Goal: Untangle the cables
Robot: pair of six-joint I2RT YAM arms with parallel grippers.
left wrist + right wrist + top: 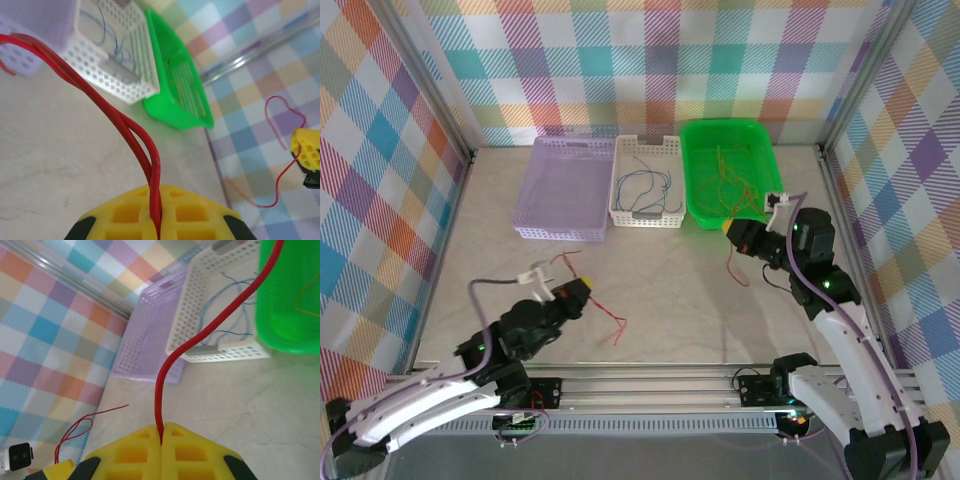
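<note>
Clamps a looped red cable (117, 117) between the shut jaws of the left gripper (585, 288), near the table's front left. Pinches a second red cable (159, 400) in the closed right gripper (732, 232), just before the green basket (692, 195). Shows blue-grey cables (645, 183) inside the white basket (645, 218).

Two red strands (155, 172) run side by side into my left gripper (157, 222), pinched between its yellow pads. A single red cable (160, 400) curves up from my right gripper (162, 440), clamped tight. Thin blue-grey cables (645, 182) lie looped in the white basket (618, 185) – orange and yellow ones (730, 180) sprawl in the green basket (725, 125)
</note>
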